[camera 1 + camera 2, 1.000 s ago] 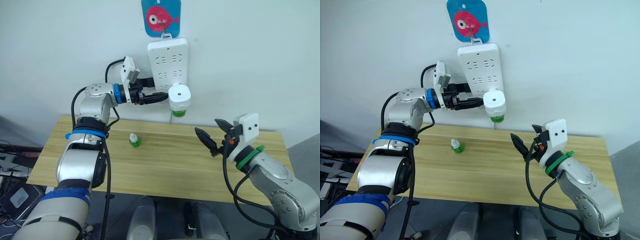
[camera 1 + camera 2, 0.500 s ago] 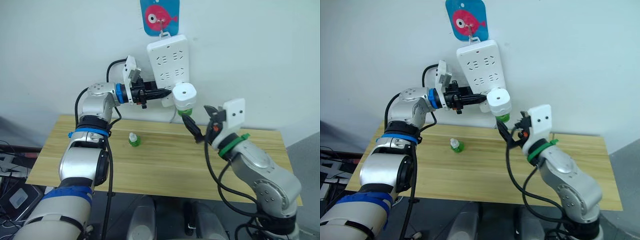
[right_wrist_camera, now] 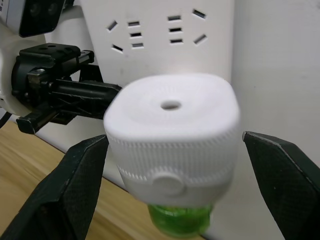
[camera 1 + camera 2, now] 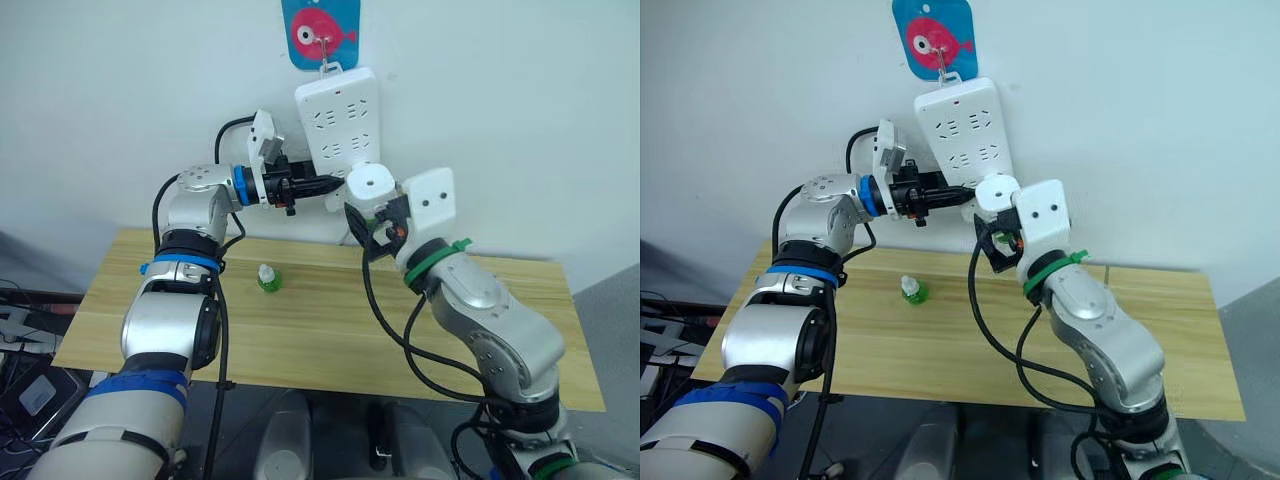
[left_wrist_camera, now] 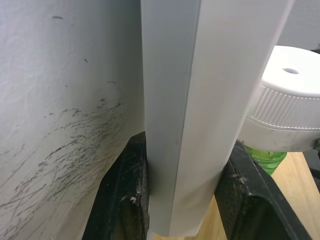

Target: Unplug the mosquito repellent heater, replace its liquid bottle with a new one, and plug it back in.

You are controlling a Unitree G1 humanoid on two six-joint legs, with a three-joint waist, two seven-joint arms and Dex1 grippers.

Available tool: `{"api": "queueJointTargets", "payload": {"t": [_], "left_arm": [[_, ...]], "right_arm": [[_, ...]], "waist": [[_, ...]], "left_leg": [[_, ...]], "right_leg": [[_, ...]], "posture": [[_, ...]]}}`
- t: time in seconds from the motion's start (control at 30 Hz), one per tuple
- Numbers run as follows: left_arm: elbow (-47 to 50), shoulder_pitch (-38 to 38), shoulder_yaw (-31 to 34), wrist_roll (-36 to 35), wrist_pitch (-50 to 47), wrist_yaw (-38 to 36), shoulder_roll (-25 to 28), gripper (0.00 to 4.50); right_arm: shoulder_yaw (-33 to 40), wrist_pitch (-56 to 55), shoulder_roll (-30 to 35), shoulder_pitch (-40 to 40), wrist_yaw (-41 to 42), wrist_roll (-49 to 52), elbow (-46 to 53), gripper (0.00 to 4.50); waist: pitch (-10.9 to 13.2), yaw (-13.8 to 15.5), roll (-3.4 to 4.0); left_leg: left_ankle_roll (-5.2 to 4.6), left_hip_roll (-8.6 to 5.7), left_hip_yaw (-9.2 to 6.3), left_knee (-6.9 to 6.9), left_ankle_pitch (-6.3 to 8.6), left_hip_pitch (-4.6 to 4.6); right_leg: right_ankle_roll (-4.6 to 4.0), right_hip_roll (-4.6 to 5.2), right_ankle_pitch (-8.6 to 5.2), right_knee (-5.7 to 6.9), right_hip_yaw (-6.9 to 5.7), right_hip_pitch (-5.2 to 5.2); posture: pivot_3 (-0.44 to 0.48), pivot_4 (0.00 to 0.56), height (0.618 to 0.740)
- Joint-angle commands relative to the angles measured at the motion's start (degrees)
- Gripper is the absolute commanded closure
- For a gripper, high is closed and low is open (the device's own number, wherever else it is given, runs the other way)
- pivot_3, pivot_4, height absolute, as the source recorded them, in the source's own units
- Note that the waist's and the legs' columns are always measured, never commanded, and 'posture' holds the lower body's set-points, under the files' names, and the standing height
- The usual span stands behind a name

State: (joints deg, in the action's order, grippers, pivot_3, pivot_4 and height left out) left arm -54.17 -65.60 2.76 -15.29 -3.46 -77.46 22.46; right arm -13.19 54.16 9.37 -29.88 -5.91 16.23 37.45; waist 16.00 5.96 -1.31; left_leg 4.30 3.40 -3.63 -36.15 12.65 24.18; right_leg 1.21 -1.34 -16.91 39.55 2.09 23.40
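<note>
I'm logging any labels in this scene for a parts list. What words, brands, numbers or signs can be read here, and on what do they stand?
No readable text in these pictures.
The blue tag with a pink fish picture on the wall: a drawing only, no words.
The long white multi-socket power strip: socket holes only, no legible print.
The small white rounded plastic mosquito repellent heater: no label visible.
The small green bottle with a white cap on the wooden table: too small to read.

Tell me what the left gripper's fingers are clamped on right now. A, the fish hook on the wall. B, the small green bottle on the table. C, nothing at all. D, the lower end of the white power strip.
D: in the left wrist view a black finger sits on each side of the white power strip's lower end, while the mosquito repellent heater stands plugged in between the right gripper's open fingers.
</note>
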Motion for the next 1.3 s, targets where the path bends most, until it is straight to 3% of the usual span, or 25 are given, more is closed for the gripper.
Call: {"api": "queueJointTargets", "payload": {"t": [0.03, 0.2, 0.7, 0.9, 1.07, 1.3], "left_arm": [[0.31, -1.50, 0.71, 0.24, 0.08, 2.08, -0.40, 3.15], [0.08, -1.52, 0.82, 0.39, 0.67, 2.70, -0.41, 3.15], [-2.49, -2.08, 1.34, 2.07, 2.70, 6.85, 0.06, 3.15], [-0.17, -0.93, 1.91, 1.16, 0.65, 7.29, 1.22, 1.33], [6.22, 4.01, 3.28, 0.56, -1.33, 10.35, 3.01, 0.02], [26.68, 17.45, 6.45, -3.14, -10.84, 17.34, 6.41, 0.02]], "right_arm": [[-0.41, -2.26, -1.21, -0.99, -0.07, -2.82, 0.12, 0.18], [-0.78, -3.25, -1.63, -1.07, 1.47, -4.59, -0.18, 1.49], [2.31, 4.89, 0.67, 4.43, 4.35, -5.36, 13.23, 1.49], [7.41, 1.68, -3.62, 7.20, 4.74, -4.04, 12.97, 1.49], [13.60, -3.92, -1.29, 11.27, 9.12, -2.68, 8.38, 1.49], [26.22, -5.19, -6.74, 15.90, 12.30, 8.53, 2.08, 1.49]], "waist": [[0.00, 0.02, 0.00], [0.02, 0.02, 0.00], [0.12, -0.27, -0.01], [0.29, -1.34, -0.02], [0.34, -1.74, -0.01], [0.39, -3.72, 0.03]], "left_leg": [[0.00, 0.00, -0.01, 0.00, 0.00, 0.01], [0.01, -0.02, -0.02, 0.00, -0.01, 0.06], [0.11, -0.23, -0.47, 0.01, -0.33, 0.37], [-0.22, -0.39, -0.61, 0.04, -0.64, 0.40], [-0.14, -0.64, -0.68, 0.06, -0.88, 0.38], [-0.24, -0.58, -0.69, 0.29, -1.14, 0.18]], "right_leg": [[0.00, 0.00, 0.00, 0.00, -0.01, 0.00], [-0.12, 0.02, 0.07, 0.00, -0.02, 0.04], [0.10, 0.04, -0.04, 0.00, -0.07, 0.15], [0.13, 0.08, 0.10, 0.08, -0.06, 0.15], [0.22, 0.34, 0.16, 0.28, -0.07, 0.16], [0.19, 0.37, 0.36, 0.40, 0.05, 0.17]], "posture": [[0.219, 0.301, 0.740], [0.221, 0.300, 0.740], [0.223, 0.297, 0.740], [0.226, 0.294, 0.740], [0.254, 0.282, 0.740], [0.292, 0.275, 0.740]]}}
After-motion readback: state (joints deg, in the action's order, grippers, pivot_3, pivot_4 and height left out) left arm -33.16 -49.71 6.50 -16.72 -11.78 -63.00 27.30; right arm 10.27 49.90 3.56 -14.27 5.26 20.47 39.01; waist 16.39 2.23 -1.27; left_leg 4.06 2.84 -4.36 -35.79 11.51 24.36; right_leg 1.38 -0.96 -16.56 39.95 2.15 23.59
